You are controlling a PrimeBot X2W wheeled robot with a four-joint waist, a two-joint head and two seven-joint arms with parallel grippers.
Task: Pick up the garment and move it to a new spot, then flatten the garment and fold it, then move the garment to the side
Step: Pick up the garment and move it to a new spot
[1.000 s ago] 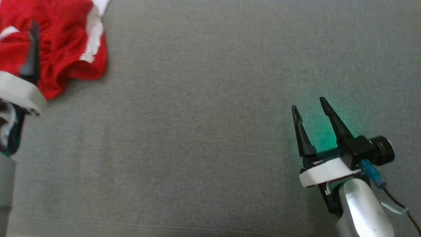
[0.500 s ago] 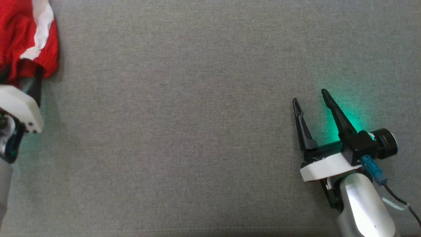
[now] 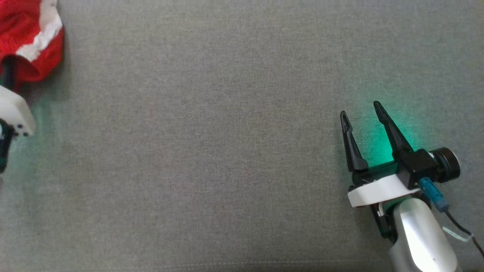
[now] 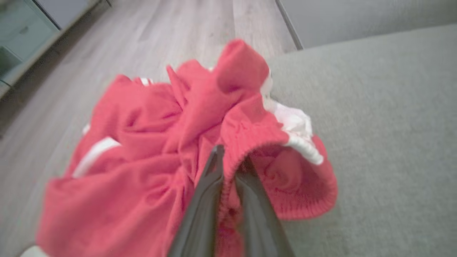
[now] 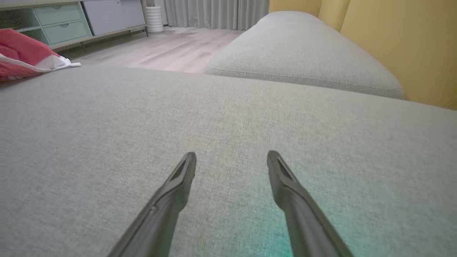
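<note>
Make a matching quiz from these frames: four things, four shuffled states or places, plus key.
Things
1. red-and-white fabric garment
2. left gripper
3. right gripper
4. yellow wall

States or places
A. open, over the bare grey fabric cushion
B. upper right of the right wrist view
C. bunched up at the cushion's edge
D. shut on a fold of cloth

Pairs: 1-C, 2-D, 3-A, 4-B

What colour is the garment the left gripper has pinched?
Red with white stripes and trim. The garment shows best in the left wrist view.
</note>
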